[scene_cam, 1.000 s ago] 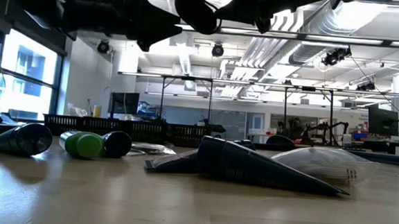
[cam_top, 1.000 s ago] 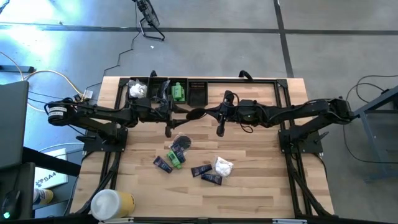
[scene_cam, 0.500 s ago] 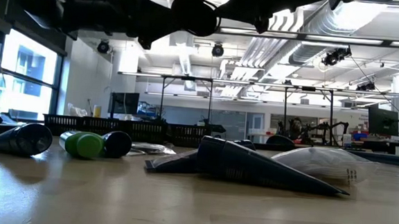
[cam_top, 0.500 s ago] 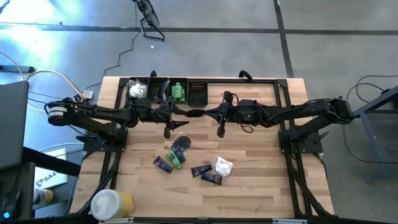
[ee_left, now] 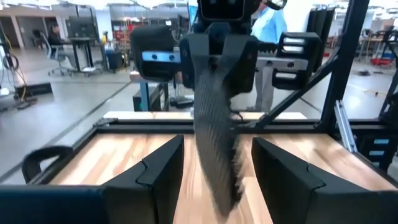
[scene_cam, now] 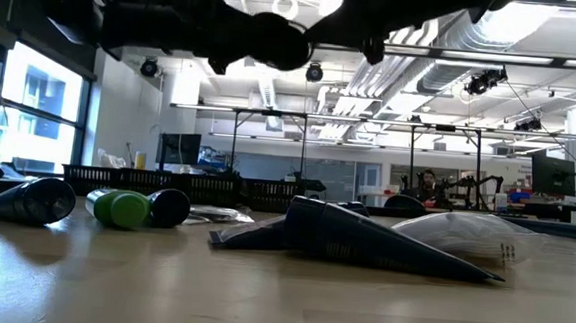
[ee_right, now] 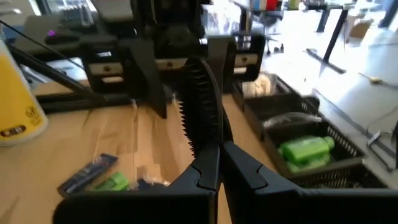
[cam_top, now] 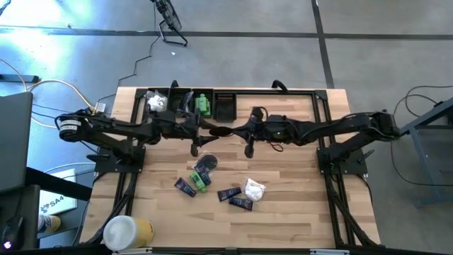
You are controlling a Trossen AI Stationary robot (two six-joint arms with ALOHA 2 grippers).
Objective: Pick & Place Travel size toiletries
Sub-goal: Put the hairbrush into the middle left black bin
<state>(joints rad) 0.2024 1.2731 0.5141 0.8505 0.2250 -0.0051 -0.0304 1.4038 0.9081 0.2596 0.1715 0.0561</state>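
Both arms have edged closer above the wooden desk: right gripper, jaws clamped on a black toothed comb, offers it between the left gripper's parted jaws, toward nine o'clock.

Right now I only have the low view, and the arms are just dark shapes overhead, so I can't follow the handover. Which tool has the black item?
Observer: The right tool is shut on it; it's a black comb.
Operator: And the left one?
Observer: The left tool is open, with a finger on either side of the comb, not closed on it.
Operator: Anything in the tray?
Observer: A green bottle lies in one compartment of the black tray.
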